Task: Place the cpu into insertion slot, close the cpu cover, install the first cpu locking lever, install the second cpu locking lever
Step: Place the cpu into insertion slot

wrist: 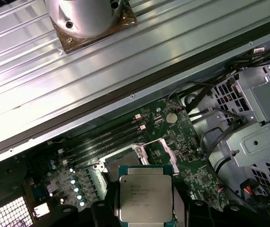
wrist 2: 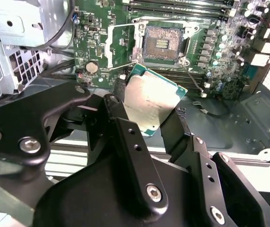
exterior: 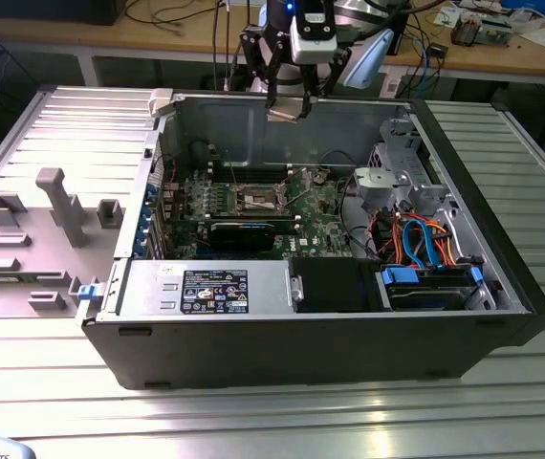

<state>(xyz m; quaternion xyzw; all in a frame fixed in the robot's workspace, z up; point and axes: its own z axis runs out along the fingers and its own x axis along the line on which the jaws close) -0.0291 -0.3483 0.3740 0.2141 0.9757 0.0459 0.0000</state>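
A ribbed metal table (exterior: 53, 402) carried an open computer case (exterior: 301, 354), with its green board (wrist 2: 97, 47) lying flat inside. The gripper (exterior: 287, 103) hung above the board, its black fingers (wrist 2: 118, 123) clamped on opposite edges of the cpu (wrist 2: 151, 101), whose metal top faced the wrist cameras. The bare insertion slot (wrist 2: 162, 45) lay below and just beyond the square chip, which had no long axis; its edges seemed turned somewhat off the slot's, though the slanted view may exaggerate that.
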